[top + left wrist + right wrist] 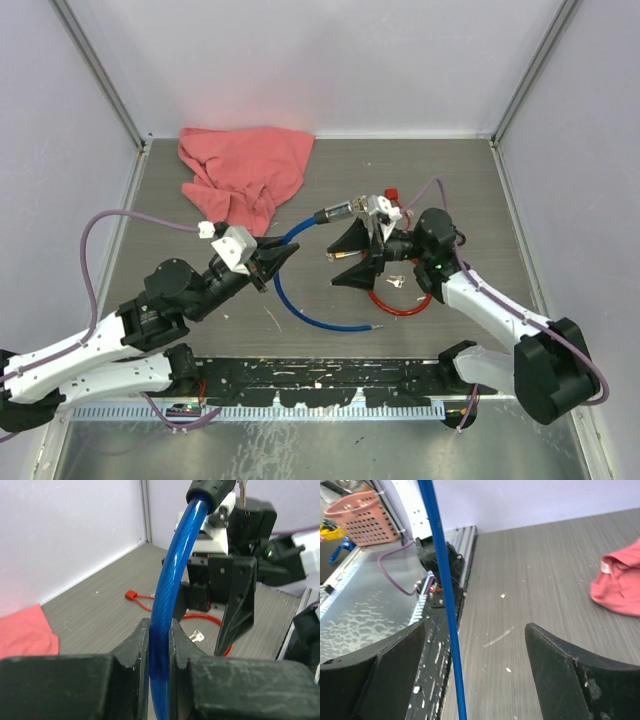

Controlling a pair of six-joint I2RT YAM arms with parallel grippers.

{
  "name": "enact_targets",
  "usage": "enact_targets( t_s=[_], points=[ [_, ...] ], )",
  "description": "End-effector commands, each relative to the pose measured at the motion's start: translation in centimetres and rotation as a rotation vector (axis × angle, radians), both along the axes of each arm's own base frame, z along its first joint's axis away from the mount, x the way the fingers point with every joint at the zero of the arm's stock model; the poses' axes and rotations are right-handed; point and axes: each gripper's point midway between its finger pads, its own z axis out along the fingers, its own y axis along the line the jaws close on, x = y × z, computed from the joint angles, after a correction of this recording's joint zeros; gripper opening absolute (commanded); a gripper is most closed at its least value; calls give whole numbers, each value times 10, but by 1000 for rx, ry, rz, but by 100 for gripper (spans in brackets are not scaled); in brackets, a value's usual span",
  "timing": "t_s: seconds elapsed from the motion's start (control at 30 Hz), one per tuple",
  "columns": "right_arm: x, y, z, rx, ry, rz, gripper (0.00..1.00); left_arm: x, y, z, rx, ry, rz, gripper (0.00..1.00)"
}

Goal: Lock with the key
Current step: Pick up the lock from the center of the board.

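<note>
Top view: shows blue cable lock (300, 315) looping across mid-worktop (480, 190), pinched by the nearly closed left gripper (280, 258). Shows right gripper (350, 258) spread wide beside the lock head (345, 212), holding nothing; small silver key (397, 282) just nearward of it, barely legible.

Left wrist: shows fingers (132, 650) squeezing the blue cable lock (167, 580), its top end cut off.

Right wrist: shows fingers (395, 670) far apart, blue cable lock (447, 605) seen through the gap; red cloth (620, 585) cropped at right edge.

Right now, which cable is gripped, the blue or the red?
The blue cable, pinched between the left fingers; the red cable lies ungripped on the table.
</note>
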Motion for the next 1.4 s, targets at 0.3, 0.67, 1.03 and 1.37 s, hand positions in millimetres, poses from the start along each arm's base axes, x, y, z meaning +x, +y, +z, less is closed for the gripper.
enact_targets(
  t_s=[0.3, 0.67, 1.03, 1.37],
  points=[
    [-39, 55, 54, 283, 9, 123, 83, 4, -7, 76, -375, -36, -12, 0],
    [-44, 75, 27, 193, 39, 117, 55, 31, -27, 70, -471, 3, 10, 0],
    [2, 69, 6, -113, -129, -71, 1, 50, -18, 55, -545, 107, -50, 14],
    [26, 54, -7, -260, -254, -191, 1, 69, 3, 56, -480, 114, 24, 26]
  ],
)
